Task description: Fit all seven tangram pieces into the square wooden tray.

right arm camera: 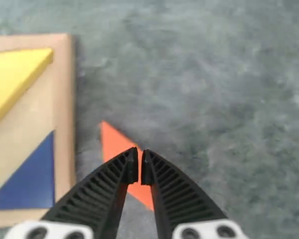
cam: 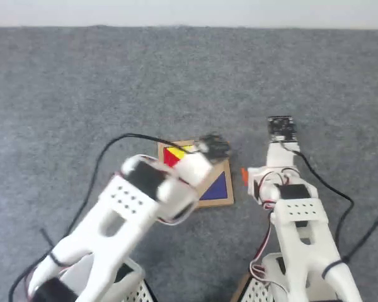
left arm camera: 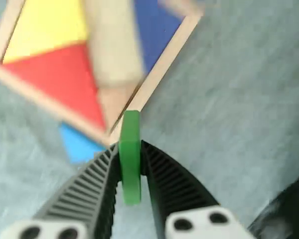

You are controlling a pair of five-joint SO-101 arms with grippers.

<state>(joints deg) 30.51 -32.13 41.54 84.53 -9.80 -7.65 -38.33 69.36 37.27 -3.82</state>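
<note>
Fingers (left arm camera: pixel 97 179) of my left gripper (left arm camera: pixel 130 147) clamp green piece (left arm camera: pixel 130 164) over tray (left arm camera: pixel 164 62) rim; right gripper (right arm camera: pixel 139 162) closed, empty, over orange piece (right arm camera: pixel 113 142). Yellow (left arm camera: pixel 45 25), red (left arm camera: pixel 55 74), blue (left arm camera: pixel 152 25) seated.

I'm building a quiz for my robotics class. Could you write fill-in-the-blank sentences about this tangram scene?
1. The left gripper has its jaws shut on the ____.
2. The right gripper hangs, jaws ____, over the carpet.
3. Beneath the right gripper, outside the tray, lies the ____.
Missing: green piece; shut; orange piece.
</note>
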